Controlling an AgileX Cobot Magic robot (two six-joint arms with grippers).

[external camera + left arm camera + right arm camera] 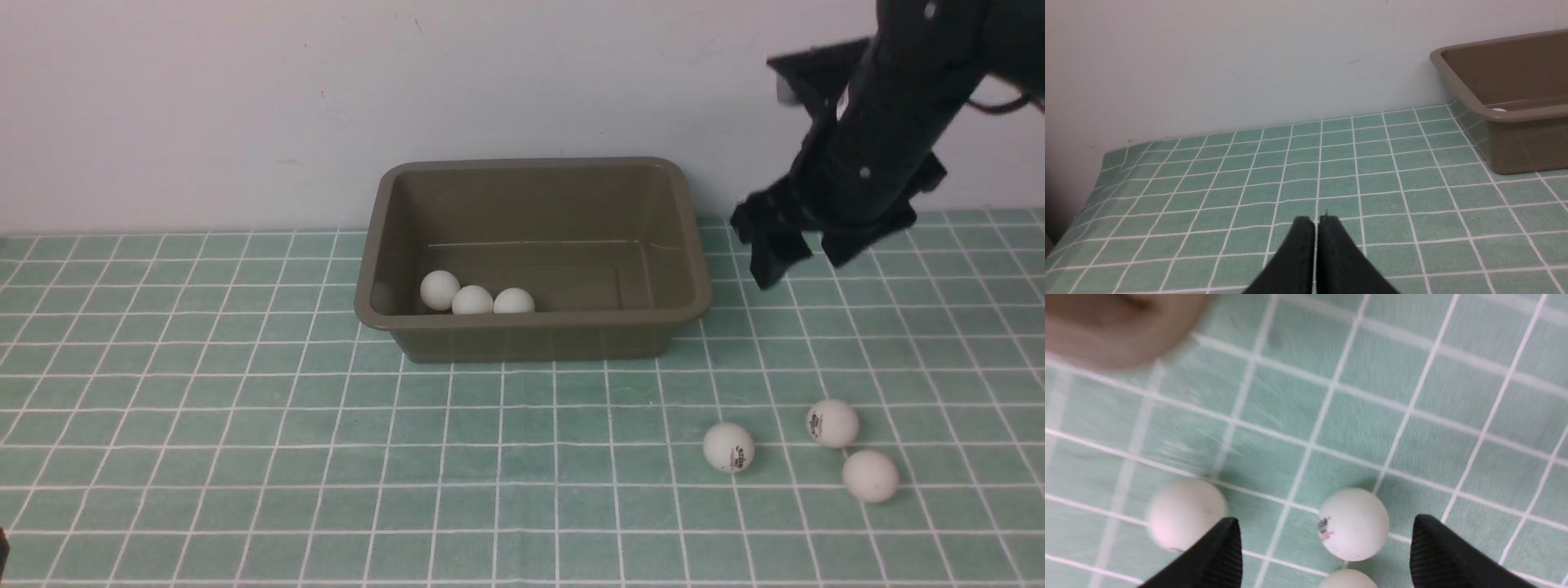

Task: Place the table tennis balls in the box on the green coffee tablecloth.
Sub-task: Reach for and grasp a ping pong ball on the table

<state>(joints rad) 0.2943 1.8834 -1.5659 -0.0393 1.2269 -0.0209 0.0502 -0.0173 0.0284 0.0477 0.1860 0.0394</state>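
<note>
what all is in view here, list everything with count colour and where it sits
balls in the box: three, white, in a row against the near wall, toward the box's left end
balls on the tablecloth: three, white, two showing a small dark logo, clustered near and to the right of the box
box: one, olive-brown, at the back centre of the tablecloth, close to the wall
tablecloth: one, teal-green with a white grid, covering the table
wall: one, off-white, behind the table
left gripper: one, black, shut and empty, raised over bare tablecloth left of the box
right gripper: one, black, open and empty, raised to the right of the box
</note>
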